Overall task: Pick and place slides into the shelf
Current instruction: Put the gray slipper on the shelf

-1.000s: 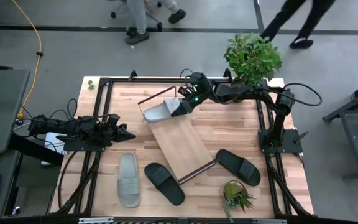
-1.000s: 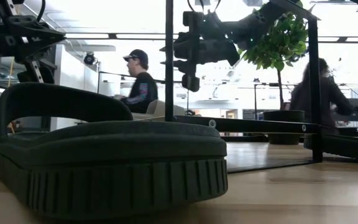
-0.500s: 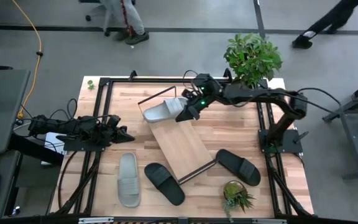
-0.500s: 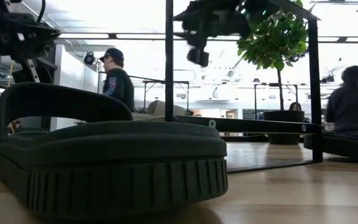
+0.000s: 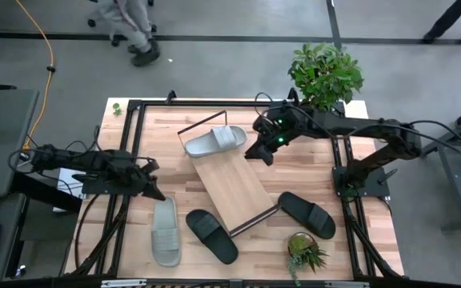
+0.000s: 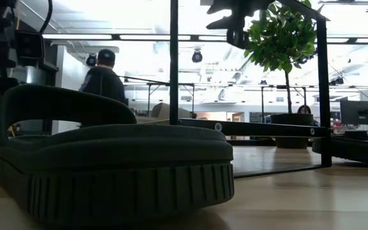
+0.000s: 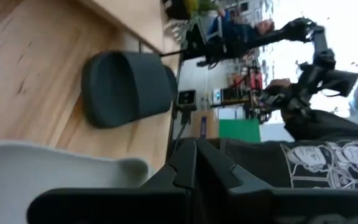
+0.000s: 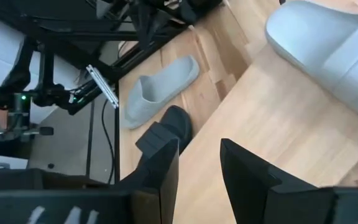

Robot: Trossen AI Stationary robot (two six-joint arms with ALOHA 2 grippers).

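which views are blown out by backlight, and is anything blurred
Low view: bright windows and ceiling lights wash out the background, leaving the near black slide a dark silhouette. Left wrist view: glare in the far room, soft focus, closed left gripper blurred. High view: evenly lit, shelf sharp.

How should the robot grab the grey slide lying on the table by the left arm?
Probably by the wide strap of the grey slide, coming from straight above. It lies flat, sole down, and the strap arches over the footbed, so one finger could slip under it. The shut left gripper is right beside the slide's end and would have to open first.
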